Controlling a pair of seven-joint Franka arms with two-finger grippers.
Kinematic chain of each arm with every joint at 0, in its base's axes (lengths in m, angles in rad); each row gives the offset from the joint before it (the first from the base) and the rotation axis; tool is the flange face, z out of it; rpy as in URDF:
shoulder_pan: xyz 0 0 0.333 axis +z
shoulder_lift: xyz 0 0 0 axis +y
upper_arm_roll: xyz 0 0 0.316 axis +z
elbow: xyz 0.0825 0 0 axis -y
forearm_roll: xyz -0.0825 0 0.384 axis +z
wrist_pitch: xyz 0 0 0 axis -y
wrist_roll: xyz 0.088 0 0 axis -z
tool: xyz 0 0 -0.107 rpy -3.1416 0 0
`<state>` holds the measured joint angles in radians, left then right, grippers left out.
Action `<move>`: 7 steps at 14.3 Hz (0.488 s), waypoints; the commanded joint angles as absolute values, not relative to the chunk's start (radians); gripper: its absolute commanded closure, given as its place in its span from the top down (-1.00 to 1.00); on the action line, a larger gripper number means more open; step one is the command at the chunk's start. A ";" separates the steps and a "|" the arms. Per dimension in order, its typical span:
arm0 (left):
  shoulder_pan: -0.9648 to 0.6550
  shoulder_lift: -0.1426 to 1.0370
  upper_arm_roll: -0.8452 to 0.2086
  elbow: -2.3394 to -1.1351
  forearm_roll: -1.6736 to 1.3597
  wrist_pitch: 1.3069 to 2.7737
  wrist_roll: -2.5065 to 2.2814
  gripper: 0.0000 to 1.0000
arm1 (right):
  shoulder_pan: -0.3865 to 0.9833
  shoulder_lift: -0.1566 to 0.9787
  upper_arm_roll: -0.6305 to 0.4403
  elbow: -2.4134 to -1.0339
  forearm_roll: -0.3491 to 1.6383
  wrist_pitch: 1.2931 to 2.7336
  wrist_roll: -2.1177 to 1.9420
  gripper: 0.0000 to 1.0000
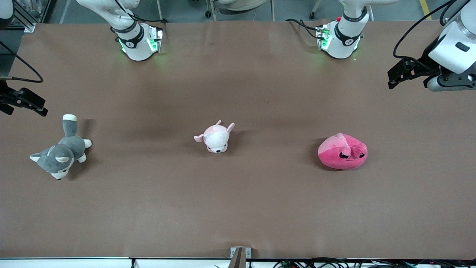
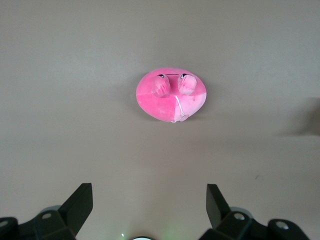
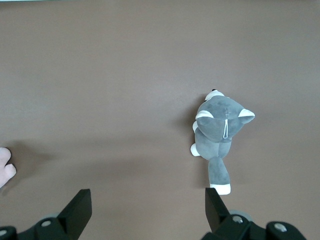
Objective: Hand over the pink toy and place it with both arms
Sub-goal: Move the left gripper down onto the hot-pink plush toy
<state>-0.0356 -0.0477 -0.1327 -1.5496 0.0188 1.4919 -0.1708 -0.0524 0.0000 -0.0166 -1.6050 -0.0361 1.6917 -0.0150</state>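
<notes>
Claws first: the left claw point(image 2: 149, 207) hangs released and empty above the left arm's end of the table point(image 1: 238, 208), with the pink toy point(image 1: 342, 152) lying on the cloth below it, nearer the front camera than the left arm's base. The right claw point(image 3: 148, 207) is also spread wide and holds nothing, waiting over the right arm's end, near the grey-and-white plush dog point(image 1: 61, 150). Between the two toys rests a pale pink-and-white plush point(image 1: 215, 137), well apart from both. The pink toy looks soft, light and squashy, with no hard edge; a grip across its rounded middle should sink in and hold, leaving one end free for the other claw to take.
</notes>
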 commanded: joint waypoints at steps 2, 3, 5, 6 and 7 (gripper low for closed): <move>-0.037 -0.034 -0.133 -1.526 0.037 1.491 -0.156 1.00 | -0.049 -0.021 -0.018 -1.617 -0.025 1.692 -0.006 1.00; -0.034 -0.034 -0.133 -1.526 0.037 1.491 -0.156 1.00 | -0.049 -0.021 -0.018 -1.617 -0.025 1.693 -0.006 1.00; -0.031 -0.005 -0.127 -1.525 0.037 1.494 -0.152 1.00 | -0.049 -0.021 -0.018 -1.617 -0.025 1.694 -0.006 1.00; -0.029 0.006 -0.124 -1.526 0.037 1.505 -0.150 1.00 | -0.049 -0.021 -0.020 -1.617 -0.026 1.692 -0.006 1.00; -0.029 0.021 -0.124 -1.531 0.037 1.532 -0.152 1.00 | -0.048 -0.021 -0.018 -1.615 -0.026 1.692 -0.005 1.00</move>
